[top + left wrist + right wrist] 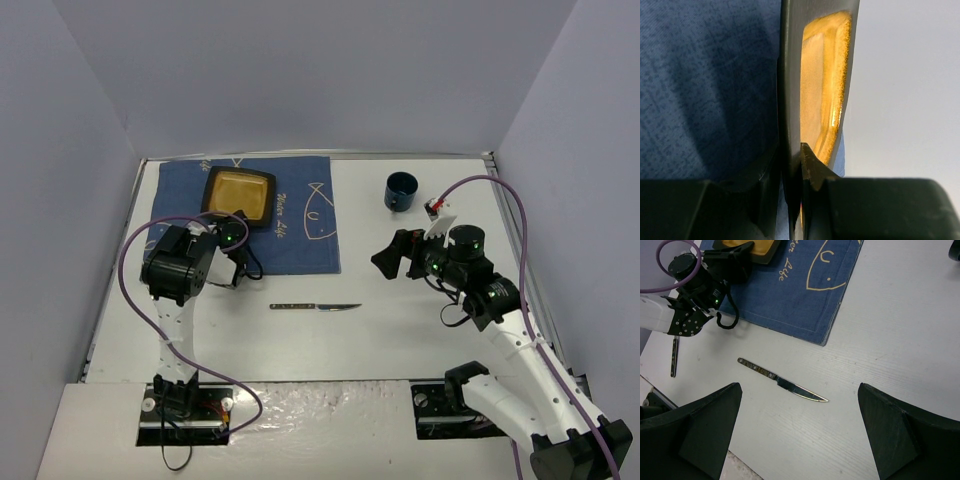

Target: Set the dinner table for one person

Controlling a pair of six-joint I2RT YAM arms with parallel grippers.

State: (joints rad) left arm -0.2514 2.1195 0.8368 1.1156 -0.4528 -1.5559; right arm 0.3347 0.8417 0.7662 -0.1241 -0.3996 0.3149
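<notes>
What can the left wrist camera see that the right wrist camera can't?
Only the left wrist view: up close, the left gripper pinching the yellow plate by its dark rim, seen edge-on. Only the right wrist view: the knife lying on the dinner table, and the fish drawing. Both: the plate, the left gripper and the blue cloth.

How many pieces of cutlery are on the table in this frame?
2. A steel knife with a dark speckled handle lies on the bare white tabletop just before the blue fish-print cloth; a second slim dark utensil lies beside the left arm, partly hidden.
</notes>
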